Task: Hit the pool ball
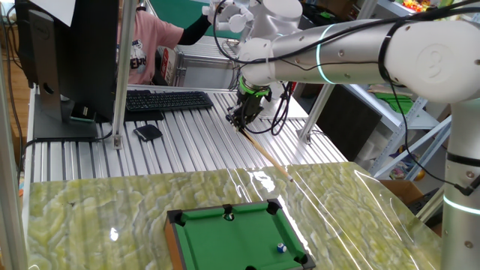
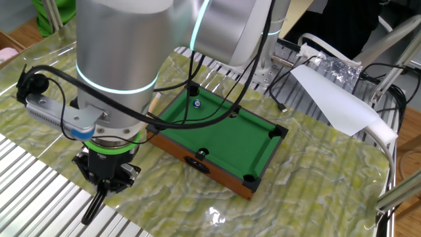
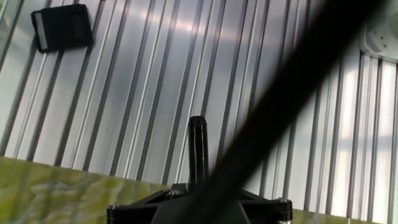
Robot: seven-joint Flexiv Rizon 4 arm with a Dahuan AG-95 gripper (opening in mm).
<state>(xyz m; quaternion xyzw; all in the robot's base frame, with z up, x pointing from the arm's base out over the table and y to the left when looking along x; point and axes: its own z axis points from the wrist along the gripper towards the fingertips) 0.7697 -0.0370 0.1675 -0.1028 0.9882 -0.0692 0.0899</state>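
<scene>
Our hand (image 1: 244, 114) is clamped on the butt of the cue stick (image 1: 268, 156), whose long axis slopes down and away from the hand toward the mini pool table (image 1: 217, 244) on the surface (image 1: 90, 210). The pool ball (image 1: 281, 247) lies on the felt at the table end nearer the cue tip. We judge the stroke must run along that axis.
</scene>
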